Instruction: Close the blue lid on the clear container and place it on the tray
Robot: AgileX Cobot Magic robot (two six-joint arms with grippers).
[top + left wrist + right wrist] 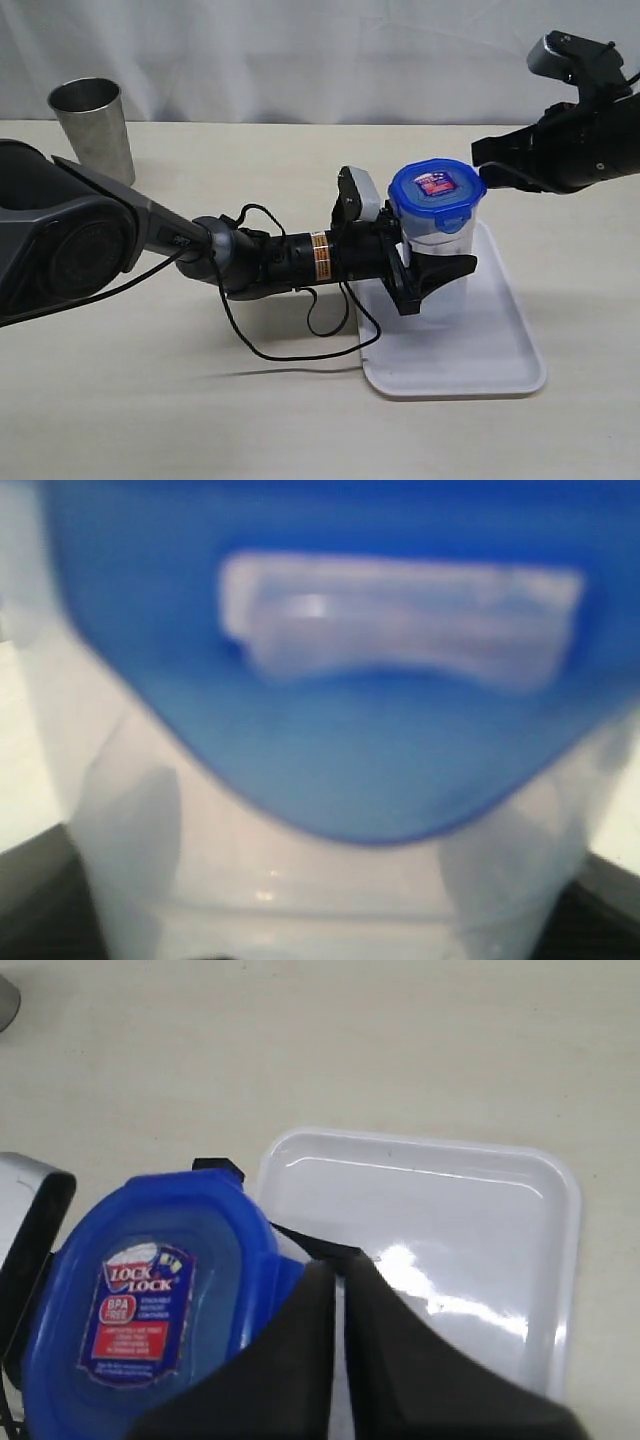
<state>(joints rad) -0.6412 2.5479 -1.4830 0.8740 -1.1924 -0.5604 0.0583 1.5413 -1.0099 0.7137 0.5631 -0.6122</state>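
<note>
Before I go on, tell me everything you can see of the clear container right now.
The clear container is a tall, narrow canister of see-through plastic with rounded corners, standing upright. The blue lid sits flat on its top. The left gripper clasps its lower body from the side, with a dark finger across the front. It is over the white tray, toward the left arm's side. Whether its base rests on the tray cannot be told.

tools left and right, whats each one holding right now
Left tool: closed on the clear container.
Right tool: shut, holding nothing.
</note>
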